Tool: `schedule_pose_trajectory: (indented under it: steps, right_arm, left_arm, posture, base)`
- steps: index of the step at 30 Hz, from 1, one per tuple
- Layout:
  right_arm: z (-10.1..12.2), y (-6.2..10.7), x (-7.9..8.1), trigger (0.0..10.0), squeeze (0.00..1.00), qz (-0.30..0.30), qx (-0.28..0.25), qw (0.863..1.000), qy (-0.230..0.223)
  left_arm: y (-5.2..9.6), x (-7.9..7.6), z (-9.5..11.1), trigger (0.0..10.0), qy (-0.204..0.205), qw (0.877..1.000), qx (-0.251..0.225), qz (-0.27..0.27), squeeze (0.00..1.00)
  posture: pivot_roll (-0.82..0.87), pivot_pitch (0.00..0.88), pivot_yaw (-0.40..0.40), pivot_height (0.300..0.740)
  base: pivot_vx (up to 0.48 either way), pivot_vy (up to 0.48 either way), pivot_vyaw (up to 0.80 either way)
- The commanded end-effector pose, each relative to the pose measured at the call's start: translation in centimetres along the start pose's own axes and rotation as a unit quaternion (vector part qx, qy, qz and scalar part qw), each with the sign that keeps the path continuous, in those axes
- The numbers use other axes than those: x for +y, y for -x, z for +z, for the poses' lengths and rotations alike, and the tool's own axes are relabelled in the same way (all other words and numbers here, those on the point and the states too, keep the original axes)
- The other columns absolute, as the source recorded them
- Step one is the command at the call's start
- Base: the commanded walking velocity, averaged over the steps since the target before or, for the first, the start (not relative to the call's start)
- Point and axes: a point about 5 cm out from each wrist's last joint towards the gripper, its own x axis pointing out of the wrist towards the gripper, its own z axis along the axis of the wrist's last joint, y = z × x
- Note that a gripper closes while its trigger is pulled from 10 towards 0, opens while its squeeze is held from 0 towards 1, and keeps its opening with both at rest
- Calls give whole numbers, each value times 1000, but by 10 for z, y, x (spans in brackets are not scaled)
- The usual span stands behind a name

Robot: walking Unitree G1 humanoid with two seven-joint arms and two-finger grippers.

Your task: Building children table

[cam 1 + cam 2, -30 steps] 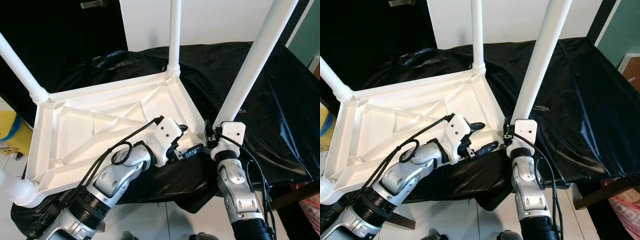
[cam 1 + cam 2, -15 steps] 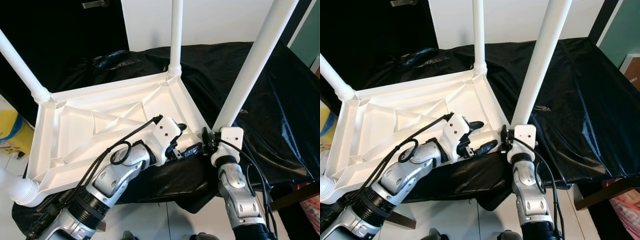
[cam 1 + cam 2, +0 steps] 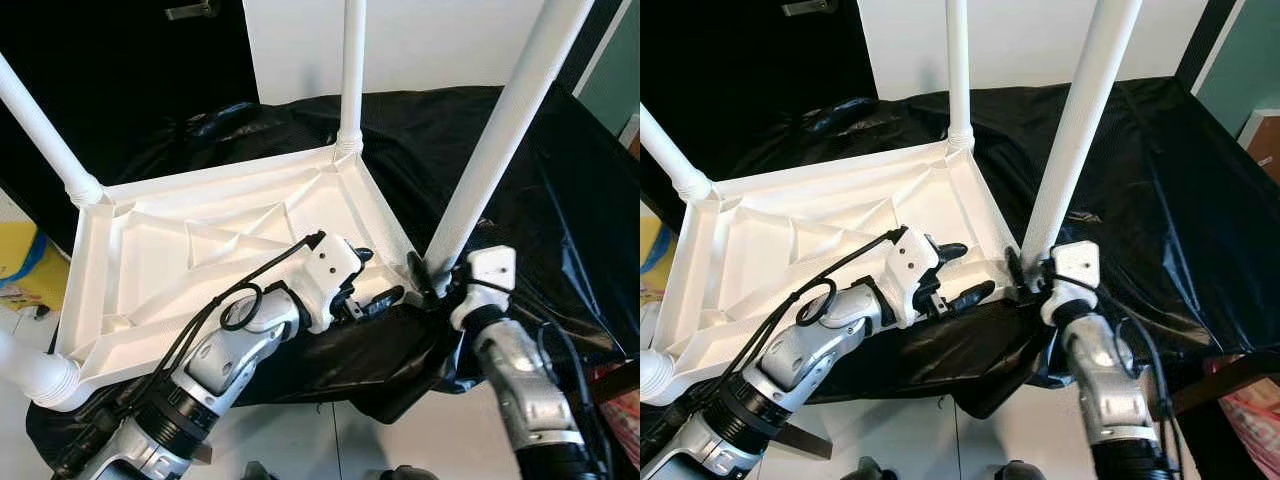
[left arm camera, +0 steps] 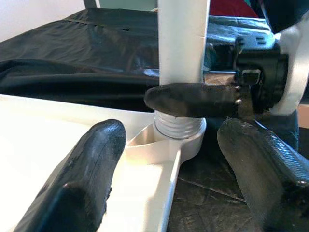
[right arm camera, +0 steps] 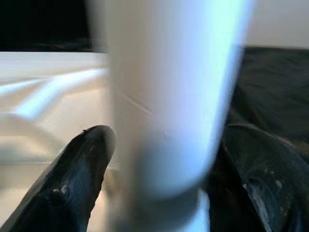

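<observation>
The upturned white plastic children's table (image 3: 200,260) lay on black sheeting (image 3: 560,230). The right gripper (image 3: 432,283) clasped the near-right white tubular leg (image 3: 490,150), apparently seating it; the left gripper (image 3: 375,285), fingers apart, hovered by the corner. Next: screwing it home.

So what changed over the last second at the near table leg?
The right gripper, its fingers either side of the near leg at its base, swung its wrist out to the robot's right; the forearm now slants away instead of standing below the leg. The left gripper stayed open at the upturned tabletop rim beside that corner. The tabletop and other legs kept their places.
</observation>
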Motion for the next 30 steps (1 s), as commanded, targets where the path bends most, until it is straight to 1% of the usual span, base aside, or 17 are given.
schedule_pose_trajectory:
  steps: [1, 3, 5, 6, 7, 8, 9, 10, 13, 14, 17, 19, 22, 23, 25, 26, 30]
  right_arm:
    - [1, -1, 4, 10000, 0, 40, -5, 999, -4]
    - [1, -4, -2, 10000, 0, 66, 1, 998, 0]
    - [1, -5, -3, 10000, 0, 72, 3, 997, 1]
    - [0, -7, -5, 10000, 0, 95, 10, 995, 7]
    - [0, -7, -5, 10000, 0, 95, 10, 995, 7]
    - [-2, -10, -6, 10000, 0, 116, 20, 993, 8]
    - [-2, -10, -6, 10000, 0, 116, 20, 993, 8]
    - [-4, -14, -8, 10000, 0, 135, 28, 990, 15]
    - [-5, -18, -11, 10000, 0, 147, 35, 988, 17]
    - [-6, -22, -14, 10000, 0, 158, 41, 986, 19]
    - [-7, -26, -16, 10000, 0, 163, 43, 985, 24]
    - [-8, -32, -20, 10000, 0, 174, 45, 983, 25]
    - [-9, -34, -20, 10000, 0, 175, 45, 983, 25]
    - [-9, -36, -21, 4510, 0, 177, 45, 983, 32]
    - [-9, -36, -21, 4510, 0, 177, 45, 983, 32]
    - [-10, -36, -21, 0, 0, 176, 46, 983, 36]
    - [-13, -36, -23, 0, 0, 179, 50, 982, 38]
  left_arm:
    - [3, -8, -3, 10000, -4, 997, 4, -76, 0]
    - [3, -7, -3, 10000, -5, 997, 6, -76, 0]
    - [3, -7, -3, 10000, -5, 997, 6, -77, 0]
    - [3, -6, -3, 10000, -6, 997, 7, -77, 0]
    - [3, -6, -3, 10000, -6, 997, 7, -77, 0]
    - [2, -5, -3, 10000, -7, 997, 7, -77, 0]
    - [2, -5, -3, 10000, -7, 997, 7, -77, 0]
    - [2, -5, -2, 10000, -9, 997, 7, -77, 0]
    - [1, -4, -2, 10000, -10, 997, 6, -77, 0]
    - [1, -3, -1, 10000, -12, 997, 5, -75, 0]
    - [0, -2, 0, 10000, -13, 997, 4, -73, 0]
    - [-1, 1, 2, 10000, -17, 997, 1, -71, 0]
    - [-2, 2, 2, 10000, -18, 997, 1, -70, 0]
    - [-2, 3, 3, 10000, -19, 997, 0, -69, 0]
    - [-2, 3, 3, 10000, -19, 997, 0, -69, 0]
    - [-3, 3, 4, 10000, -20, 998, -2, -67, 0]
    - [-3, 3, 4, 10000, -21, 998, -5, -64, 0]
  posture:
    - [-113, 43, 29, 740]
    - [-108, 35, 32, 740]
    - [-108, 35, 32, 740]
    - [-107, 30, 35, 740]
    - [-107, 30, 35, 740]
    - [-107, 26, 36, 740]
    - [-107, 26, 36, 740]
    - [-104, 20, 38, 740]
    - [-102, 15, 37, 740]
    - [-101, 6, 37, 740]
    - [-100, 0, 38, 740]
    - [-94, 0, 39, 740]
    - [-94, 0, 39, 740]
    - [-91, 0, 36, 740]
    - [-91, 0, 36, 740]
    - [-89, 0, 30, 740]
    - [-89, 0, 28, 740]
  base:
    - [0, 0, 0]
    - [0, 0, 0]
    - [0, 0, 0]
    - [0, 0, 0]
    - [0, 0, 0]
    - [0, 0, 0]
    - [0, 0, 0]
    - [0, 0, 0]
    - [0, 0, 0]
    - [0, 0, 0]
    - [0, 0, 0]
    - [0, 0, 0]
    - [0, 0, 0]
    - [0, 0, 0]
    - [0, 0, 0]
    - [0, 0, 0]
    - [0, 0, 0]
